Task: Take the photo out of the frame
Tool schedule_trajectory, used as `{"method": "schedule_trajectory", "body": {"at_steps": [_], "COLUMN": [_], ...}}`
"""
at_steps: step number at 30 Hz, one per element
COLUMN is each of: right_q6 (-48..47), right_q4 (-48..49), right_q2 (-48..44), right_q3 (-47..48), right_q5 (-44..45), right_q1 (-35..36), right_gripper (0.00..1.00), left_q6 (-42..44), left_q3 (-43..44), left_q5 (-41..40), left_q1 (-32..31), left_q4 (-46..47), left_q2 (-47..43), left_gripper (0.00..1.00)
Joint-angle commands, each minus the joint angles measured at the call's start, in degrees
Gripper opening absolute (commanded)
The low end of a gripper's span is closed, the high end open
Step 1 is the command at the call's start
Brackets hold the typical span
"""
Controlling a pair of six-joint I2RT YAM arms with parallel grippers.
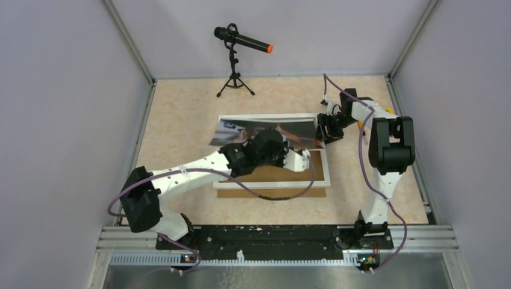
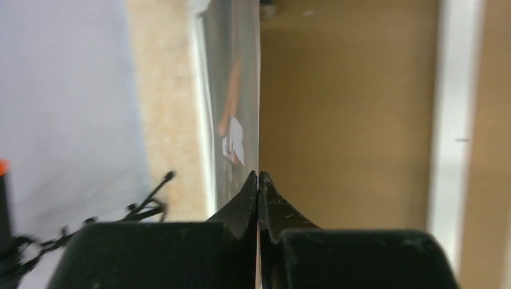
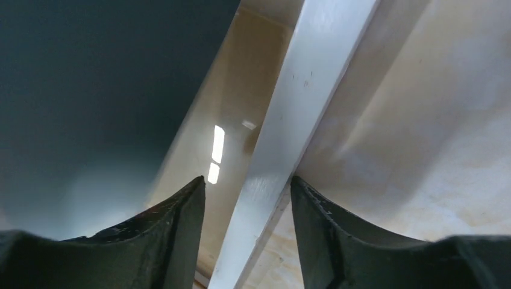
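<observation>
Left tool [image 2: 258, 180]: pressed together, pinching the photo [image 1: 241, 129] by its near edge.
Photo: tilted above the frame [image 1: 326, 168] at mid-tabletop, long axis left-right.
Right tool [image 3: 247, 192]: spread, straddling the frame's right rim.
Key relation: the photo's right end is just beside the right tool.

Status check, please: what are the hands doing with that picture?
Left hand shut on photo edge, photo tilted up off frame. Right hand open astride frame rim. Microphone stands well clear.
</observation>
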Motion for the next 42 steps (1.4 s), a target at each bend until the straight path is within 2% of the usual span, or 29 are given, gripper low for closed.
{"method": "schedule_trajectory", "body": {"at_steps": [1, 6, 12, 18, 21, 23, 24, 25, 26, 28, 29, 32, 37, 42], "right_q6": [2.5, 2.1, -0.8, -2.7, -3.3, -3.6, -3.9, -4.2, -4.4, -4.8, -4.9, -4.7, -6.5, -11.6], "right_q4": [-2.7, -4.1, -6.4, -8.6, -9.0, -9.7, -10.0, -10.2, -10.3, -10.7, -10.9, -11.2, -13.4, -11.4], "right_q2": [-2.1, -2.9, -4.3, -5.4, -6.4, -6.7, -6.9, -7.3, -7.7, -8.8, -9.3, -11.3, -14.9, -22.8], "right_q3": [-3.0, -3.7, -4.8, -4.5, -4.2, -3.5, -3.2, -2.9, -2.7, -2.1, -1.6, 1.4, 8.5, 10.9], "right_q5": [-2.1, -3.2, -3.3, -8.0, -9.9, -10.8, -11.2, -11.8, -12.4, -13.8, -14.5, -17.1, -16.6, -12.0], "right_q1": [-2.7, -9.0, -10.0, -10.0, -10.0, -9.9, -9.9, -9.9, -9.8, -9.7, -9.6, -9.4, -8.8, -8.8], "right_gripper": [0.56, 0.59, 0.59, 0.61, 0.65, 0.68, 0.70, 0.71, 0.72, 0.74, 0.75, 0.76, 0.81, 0.85], "left_q6": [-10.5, -17.7, -15.5, -13.7, -13.8, -12.9, -13.4, -14.4, -15.3, -17.4, -18.1, -21.1, -25.1, -28.0], "left_q3": [-5.0, -5.2, -8.5, -10.9, -10.9, -10.8, -10.1, -8.7, -7.0, -3.9, -2.6, 1.1, 9.2, 9.9], "left_q5": [-3.7, -5.1, 0.3, 7.7, 9.5, 9.7, 9.5, 9.9, 11.7, 15.0, 16.4, 19.0, 23.5, 24.1], "left_q1": [-4.6, -4.9, -4.9, -4.9, -5.0, -5.0, -4.9, -4.5, -4.0, -2.4, -1.4, 2.7, 12.5, 20.7], "left_q4": [4.3, 5.9, 9.5, 8.4, 8.4, 7.8, 6.1, 3.9, 1.0, -3.2, -4.8, -7.6, -15.0, -19.2], "left_q2": [1.6, 9.2, 9.6, 7.7, 7.4, 7.7, 7.6, 7.3, 6.9, 5.0, 3.8, 0.3, -3.4, -8.9], "left_gripper": [0.00, 0.00, 0.00, 0.00, 0.18, 0.38, 0.53, 0.63, 0.69, 0.92, 0.98, 0.99, 0.99, 0.99]}}
